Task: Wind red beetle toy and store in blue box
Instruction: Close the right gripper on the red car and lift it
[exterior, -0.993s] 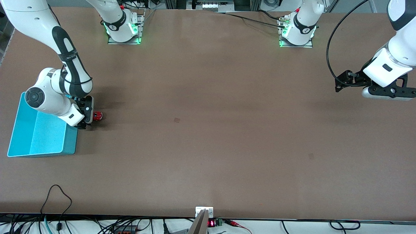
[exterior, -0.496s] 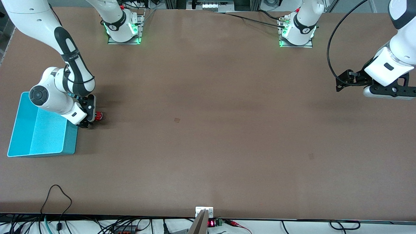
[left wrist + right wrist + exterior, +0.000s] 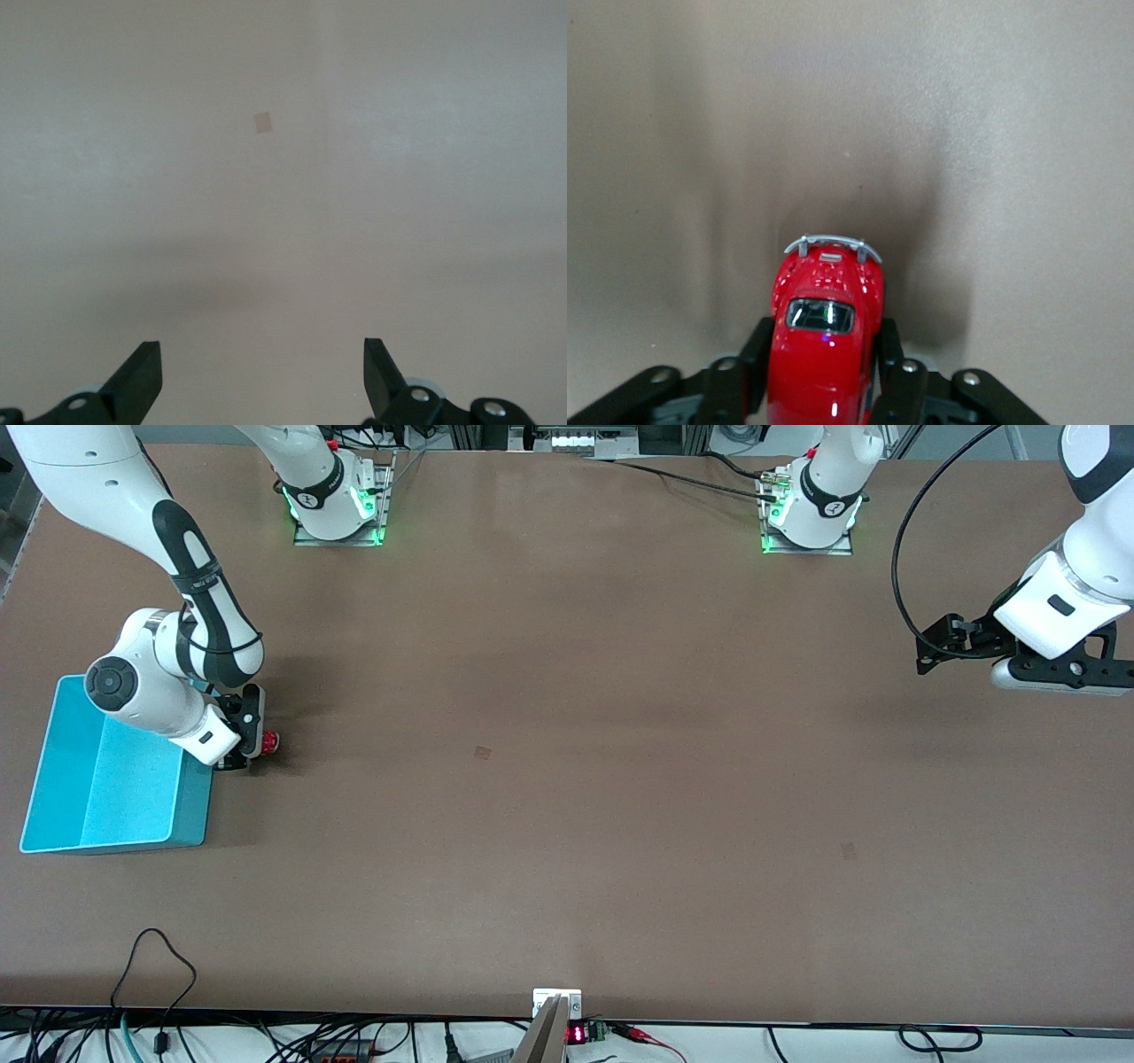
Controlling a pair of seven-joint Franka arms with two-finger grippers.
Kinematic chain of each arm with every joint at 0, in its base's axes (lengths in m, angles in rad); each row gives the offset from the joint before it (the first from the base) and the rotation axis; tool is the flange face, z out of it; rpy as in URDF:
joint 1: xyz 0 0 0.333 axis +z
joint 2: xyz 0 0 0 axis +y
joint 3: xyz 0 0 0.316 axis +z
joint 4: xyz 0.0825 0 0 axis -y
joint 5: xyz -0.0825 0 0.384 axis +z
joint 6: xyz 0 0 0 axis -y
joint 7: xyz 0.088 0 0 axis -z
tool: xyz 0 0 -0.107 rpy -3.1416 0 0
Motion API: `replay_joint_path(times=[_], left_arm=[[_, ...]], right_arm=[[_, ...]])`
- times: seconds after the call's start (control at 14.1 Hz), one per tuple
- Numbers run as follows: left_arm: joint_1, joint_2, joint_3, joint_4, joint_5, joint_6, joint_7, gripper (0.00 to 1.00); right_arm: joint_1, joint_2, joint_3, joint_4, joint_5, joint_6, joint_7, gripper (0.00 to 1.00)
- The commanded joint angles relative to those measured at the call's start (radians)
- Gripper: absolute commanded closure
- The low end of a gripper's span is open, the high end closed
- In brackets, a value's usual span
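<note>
At the left of the frame, the right gripper (image 3: pixel 251 746) is pinching the red beetle toy (image 3: pixel 268 740) down at the table (image 3: pixel 567 779), just beside the blue box (image 3: pixel 111 779). At the right edge the left gripper (image 3: pixel 262 376) is waiting above bare tabletop, its fingers spread wide.

The brown tabletop (image 3: pixel 567 779) carries the blue box (image 3: pixel 111 793) at about nine o'clock, toward the right arm's end, its speckled floor showing inside. Just beside the box's corner, a little farther from the front camera, sits the red beetle toy (image 3: pixel 268 740), its wheels down on the surface. Two small darker patches (image 3: pixel 482 752) mark the surface, one near the centre, one near four o'clock.
</note>
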Motion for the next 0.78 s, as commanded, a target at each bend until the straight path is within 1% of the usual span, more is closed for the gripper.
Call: replay_joint_path(times=[0.0,0.21,0.35,0.57,0.71], left_arm=[[-0.002,-0.007,-0.003,0.008,0.024,-0.010,-0.012,0.00],[-0.002,-0.003,-0.003,0.022,0.024,-0.012,-0.009,0.00],[-0.002,-0.003,-0.003,0.023,0.024,-0.019,-0.006,0.00],[-0.002,-0.003,-0.003,0.023,0.024,-0.019,-0.004,0.00],[-0.003,-0.003,-0.003,0.023,0.024,-0.018,-0.004,0.00]], right_arm=[[0.017,-0.021,0.004,-0.008,0.020,0.014,-0.015,0.87],[0.064,-0.056,0.014,0.031,0.111,0.000,0.031,0.88],[0.101,-0.117,0.014,0.066,0.145,-0.001,0.075,0.88],[0.101,-0.202,0.011,0.077,0.151,-0.003,0.274,0.88],[0.066,-0.213,0.007,0.081,0.152,0.000,0.440,0.89]])
